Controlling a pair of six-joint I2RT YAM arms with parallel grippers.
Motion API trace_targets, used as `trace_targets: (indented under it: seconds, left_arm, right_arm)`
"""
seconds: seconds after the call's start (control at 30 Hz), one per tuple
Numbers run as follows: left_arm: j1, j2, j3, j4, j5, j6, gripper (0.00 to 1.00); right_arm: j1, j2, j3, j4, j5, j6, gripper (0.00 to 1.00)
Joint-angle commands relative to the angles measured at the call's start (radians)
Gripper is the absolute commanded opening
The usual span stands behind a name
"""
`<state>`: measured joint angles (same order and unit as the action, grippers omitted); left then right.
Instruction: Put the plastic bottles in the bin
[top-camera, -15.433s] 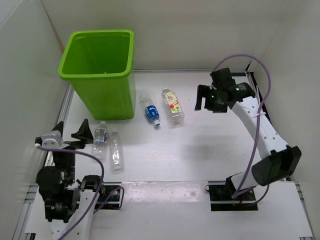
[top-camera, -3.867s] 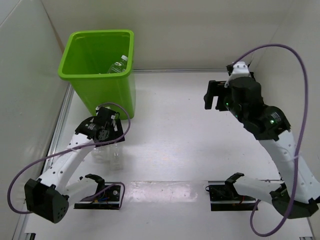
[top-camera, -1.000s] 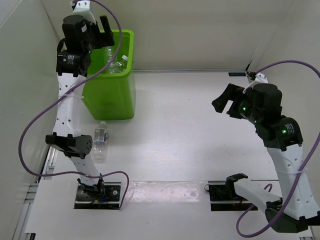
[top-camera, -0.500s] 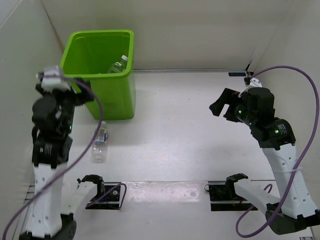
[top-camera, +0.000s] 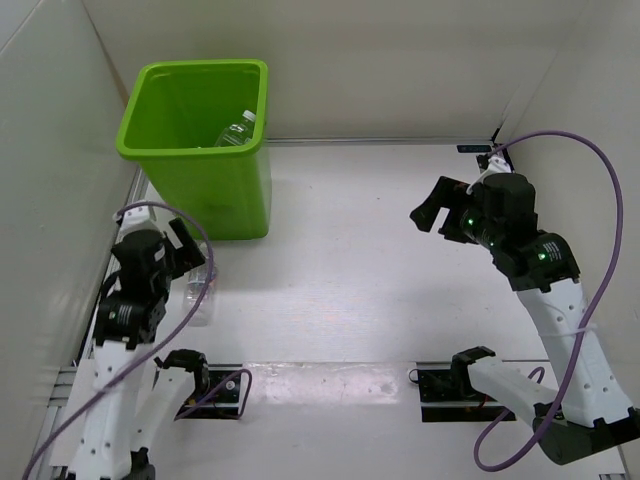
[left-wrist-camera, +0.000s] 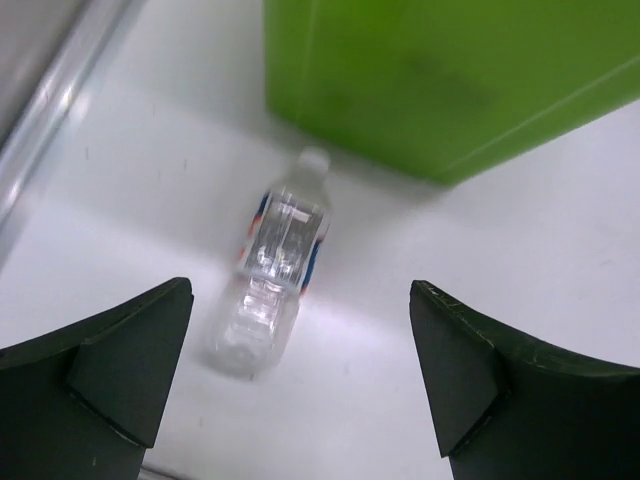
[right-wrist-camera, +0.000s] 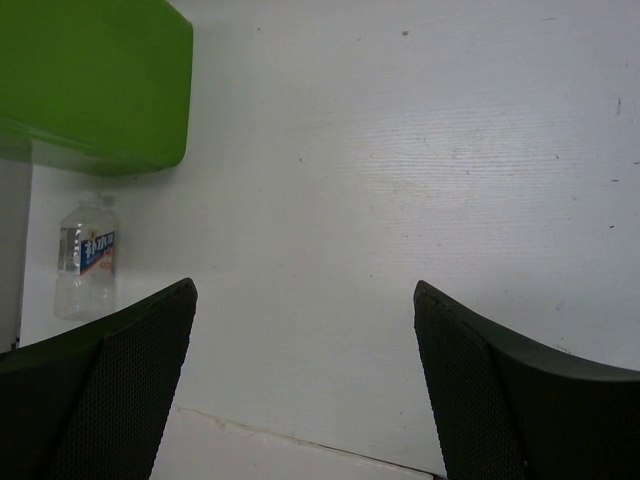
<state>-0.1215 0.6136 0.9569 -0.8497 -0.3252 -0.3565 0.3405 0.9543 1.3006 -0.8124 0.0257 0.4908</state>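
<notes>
Left pincer (left-wrist-camera: 300, 335), spread, frames lying bottle (left-wrist-camera: 278, 250); overhead reveals binned bottle (top-camera: 238, 128).

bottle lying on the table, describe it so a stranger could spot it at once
Find the lime-green bin at the far left of the table. Just before its near wall lies a small clear bottle, white cap toward the bin. It is the only bottle outside the bin.

bin (left-wrist-camera: 450, 80) cut off, bottle (left-wrist-camera: 277, 265) blurred
</notes>
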Motion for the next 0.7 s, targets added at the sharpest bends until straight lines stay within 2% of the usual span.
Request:
trace_targets:
  seconds: [0.0,0.3,0.5,0.67]
  left_arm:
    - [0.002,0.115,-0.026,-0.13,-0.025,-0.09,1.0]
    - [0.002,0.368,-0.099,-0.009,-0.08,-0.096,1.0]
    - [0.003,0.458,-0.131,0.099,-0.072,-0.044,1.0]
    - [0.017,0.494,-0.182,0.178,-0.051,-0.065,1.0]
  right_arm:
    - [-0.003,-0.008,0.014,0.035,0.005,0.0,0.9]
    - [-0.009,-0.038,0.029,-0.024,0.029,-0.018,0.9]
    - [0.012,-0.031,0.058,-0.033,0.059,-0.04,0.9]
    - [0.022,-0.02,0.088,-0.031,0.083,-0.06,0.9]
